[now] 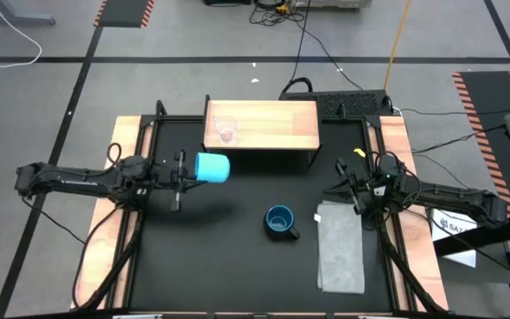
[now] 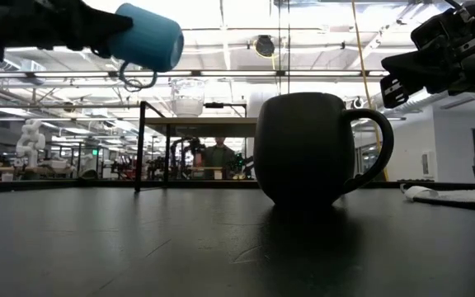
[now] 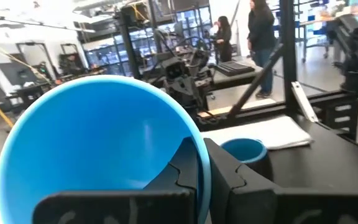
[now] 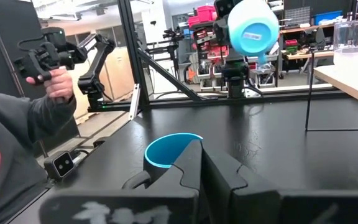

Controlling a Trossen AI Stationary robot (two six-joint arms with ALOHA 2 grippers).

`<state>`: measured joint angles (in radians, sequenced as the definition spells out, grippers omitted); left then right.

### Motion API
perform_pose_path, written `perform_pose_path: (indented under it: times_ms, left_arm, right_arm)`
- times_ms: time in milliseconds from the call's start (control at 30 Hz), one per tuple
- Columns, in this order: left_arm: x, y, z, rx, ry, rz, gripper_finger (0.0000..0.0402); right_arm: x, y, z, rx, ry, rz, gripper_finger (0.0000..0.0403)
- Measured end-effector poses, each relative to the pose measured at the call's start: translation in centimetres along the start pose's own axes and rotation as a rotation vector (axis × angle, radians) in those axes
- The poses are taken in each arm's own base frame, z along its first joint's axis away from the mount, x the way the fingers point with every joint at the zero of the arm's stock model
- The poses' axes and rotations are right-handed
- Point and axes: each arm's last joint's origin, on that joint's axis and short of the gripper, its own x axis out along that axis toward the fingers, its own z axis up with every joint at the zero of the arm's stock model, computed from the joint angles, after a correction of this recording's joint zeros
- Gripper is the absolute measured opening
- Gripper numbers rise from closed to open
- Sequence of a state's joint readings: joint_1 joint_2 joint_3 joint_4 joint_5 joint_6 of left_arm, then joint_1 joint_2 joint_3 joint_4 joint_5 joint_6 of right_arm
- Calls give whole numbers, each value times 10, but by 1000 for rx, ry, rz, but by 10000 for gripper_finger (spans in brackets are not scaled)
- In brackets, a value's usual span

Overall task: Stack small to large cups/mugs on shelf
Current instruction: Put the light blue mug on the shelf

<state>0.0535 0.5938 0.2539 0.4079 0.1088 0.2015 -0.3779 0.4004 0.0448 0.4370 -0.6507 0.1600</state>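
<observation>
Now I carry the light-blue mug (image 1: pixel 212 167), pinched by its rim in my left claw (image 1: pixel 181 168), toward the shelf (image 1: pixel 273 124), where it must go beside the clear cup (image 1: pixel 227 129).

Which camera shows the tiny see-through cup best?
The high view: the tiny clear cup sits in plain sight on the shelf, near its left end. The low view shows it pale on the shelf top. The right wrist view catches only a faint clear shape at its edge. The left wrist view doesn't show it.
</observation>
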Motion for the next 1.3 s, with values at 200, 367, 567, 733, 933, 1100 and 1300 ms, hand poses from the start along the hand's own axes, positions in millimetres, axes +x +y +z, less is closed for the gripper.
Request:
perform_pose_path:
  times_ms: [200,367,567,733,933,1100,1300]
  left_arm:
    - [19,13,7,-23,23,25,8]
    - [46,25,26,38,41,20,8]
    - [81,48,53,75,104,14,8]
    - [106,71,65,72,189,40,9]
    - [127,98,74,54,289,54,7]
    - [143,116,93,36,365,48,8]
    - [161,139,115,35,453,54,8]
  right_arm:
    - [0,0,0,0,0,0,0]
    - [0,0,0,-1,0,0,0]
    - [0,0,0,0,0,0,0]
    - [0,0,0,0,0,0,0]
    - [0,0,0,-1,0,0,0]
    - [0,0,0,-15,1,0,0]
    - [0,0,0,-15,1,0,0]
